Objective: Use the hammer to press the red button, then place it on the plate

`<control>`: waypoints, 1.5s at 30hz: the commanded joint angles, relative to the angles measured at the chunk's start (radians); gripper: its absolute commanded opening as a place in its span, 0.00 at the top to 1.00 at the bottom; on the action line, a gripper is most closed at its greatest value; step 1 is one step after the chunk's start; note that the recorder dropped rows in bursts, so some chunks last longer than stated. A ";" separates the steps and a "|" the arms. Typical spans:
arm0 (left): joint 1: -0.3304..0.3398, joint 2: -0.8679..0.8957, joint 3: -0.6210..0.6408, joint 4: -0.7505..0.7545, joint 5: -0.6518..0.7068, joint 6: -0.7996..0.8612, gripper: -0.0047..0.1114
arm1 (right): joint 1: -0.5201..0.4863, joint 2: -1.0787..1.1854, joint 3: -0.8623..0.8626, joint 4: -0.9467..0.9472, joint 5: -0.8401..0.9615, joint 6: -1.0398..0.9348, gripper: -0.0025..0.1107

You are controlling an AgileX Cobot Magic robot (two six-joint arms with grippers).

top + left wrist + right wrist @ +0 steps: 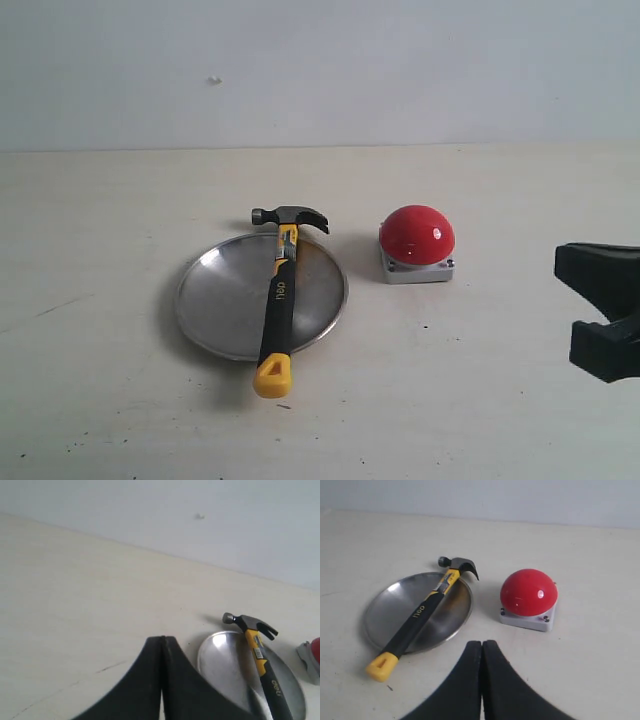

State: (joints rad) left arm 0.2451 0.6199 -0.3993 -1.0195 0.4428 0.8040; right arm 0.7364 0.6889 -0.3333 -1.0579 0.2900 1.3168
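The hammer (280,290) lies across the silver plate (225,295). Its dark head rests just past the far rim and its yellow end sticks out over the near rim. The red button (417,235) stands on its grey base to the right of the plate, apart from it. My right gripper (575,305) hangs at the right edge, away from the button. In the right wrist view it (482,644) is shut and empty, short of the hammer (420,612), plate (385,615) and button (528,592). My left gripper (162,639) is shut and empty, apart from the plate (225,665) and hammer (260,655).
The pale table (100,200) runs back to a plain light wall (320,70). Small dark specks mark the tabletop near its front edge. The left arm is out of the exterior view.
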 commanded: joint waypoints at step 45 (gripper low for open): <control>0.004 -0.547 0.113 -0.105 0.010 -0.079 0.96 | -0.127 -0.262 0.109 -0.057 -0.235 0.019 0.98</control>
State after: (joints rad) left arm 0.2451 0.0774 -0.2912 -1.1208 0.4583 0.7292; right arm 0.6766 0.4912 -0.2623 -1.1352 0.0716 1.3464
